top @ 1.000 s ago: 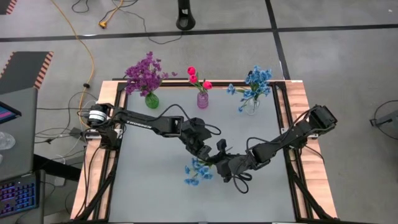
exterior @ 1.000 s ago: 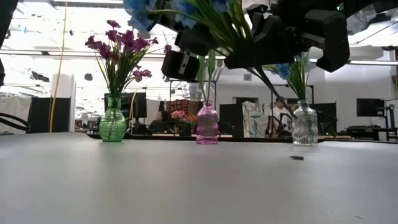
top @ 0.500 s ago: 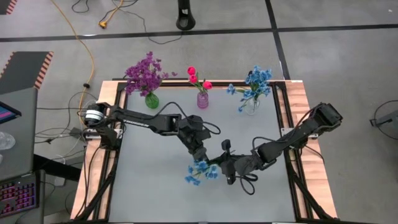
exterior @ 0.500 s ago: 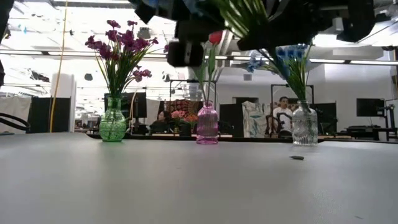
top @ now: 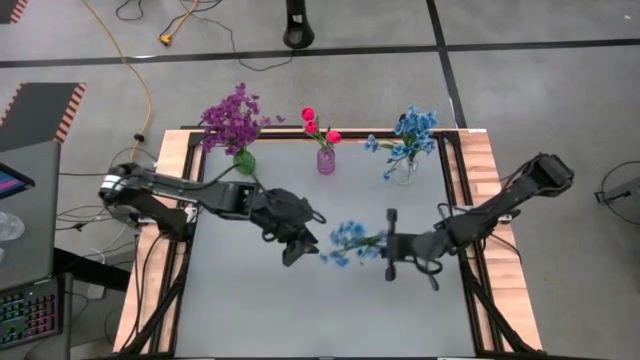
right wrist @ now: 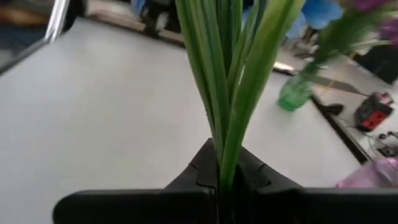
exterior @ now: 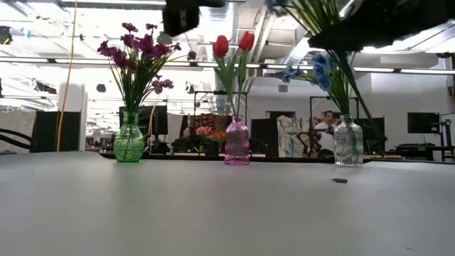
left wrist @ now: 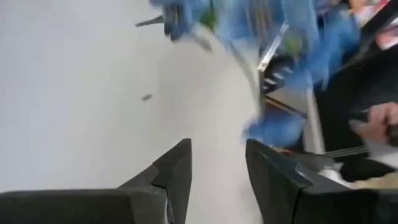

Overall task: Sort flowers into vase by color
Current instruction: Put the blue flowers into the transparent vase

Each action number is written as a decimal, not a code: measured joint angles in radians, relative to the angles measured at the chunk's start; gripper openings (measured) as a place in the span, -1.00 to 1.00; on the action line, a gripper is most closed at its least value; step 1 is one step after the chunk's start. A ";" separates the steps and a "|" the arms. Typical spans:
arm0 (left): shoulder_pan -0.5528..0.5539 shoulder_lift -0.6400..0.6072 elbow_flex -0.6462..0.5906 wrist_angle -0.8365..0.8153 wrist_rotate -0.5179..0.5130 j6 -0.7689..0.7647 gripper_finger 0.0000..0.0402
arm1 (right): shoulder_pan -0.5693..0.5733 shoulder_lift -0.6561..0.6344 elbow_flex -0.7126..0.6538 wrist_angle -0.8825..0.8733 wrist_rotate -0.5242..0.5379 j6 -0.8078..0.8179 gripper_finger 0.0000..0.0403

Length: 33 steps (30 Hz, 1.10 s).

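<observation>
Since the earlier frames the left gripper (top: 303,243) has let go of the blue flower sprig (top: 347,241) and drawn back to the left, while the right gripper (top: 386,244) has carried the sprig rightward and farther up the grey worktop (top: 250,300).

Now the right gripper's fingers (right wrist: 205,171) are pressed together on the sprig's bundled green stems (right wrist: 227,93), holding it above the middle of the worktop with the blue heads pointing left. The left gripper hangs just left of those heads, its fingers (left wrist: 177,168) spread with nothing between them.

Along the far edge stand three vases, well apart from each other: a green glass vase (top: 244,160) with purple flowers (top: 232,118) at far left, a pink glass bottle vase (top: 326,161) with pink-red tulip buds (top: 317,124) in the middle, and a clear glass vase (top: 404,170) with blue flowers (top: 408,132) at far right.

A small dark speck (exterior: 340,180) lies on the worktop well in front of the clear vase. Beyond the worktop, a person (exterior: 327,121) is in the room. Cables (top: 140,60) trail over the floor.
</observation>
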 joint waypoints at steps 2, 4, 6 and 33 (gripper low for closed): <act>-0.026 -0.018 -0.009 -0.016 -0.044 0.024 -0.32 | 0.000 -0.039 -0.065 0.087 0.024 0.005 -0.80; -0.051 -0.033 -0.040 -0.001 -0.070 0.030 -0.32 | 0.000 -0.072 -0.114 0.178 0.052 -0.003 -0.80; -0.073 -0.043 -0.094 0.054 -0.083 0.029 -0.32 | 0.000 -0.106 -0.154 0.249 0.090 -0.027 -0.80; -0.117 -0.113 -0.660 0.799 -0.181 0.138 -0.32 | -0.249 -0.630 -0.221 0.383 0.330 -0.562 -0.80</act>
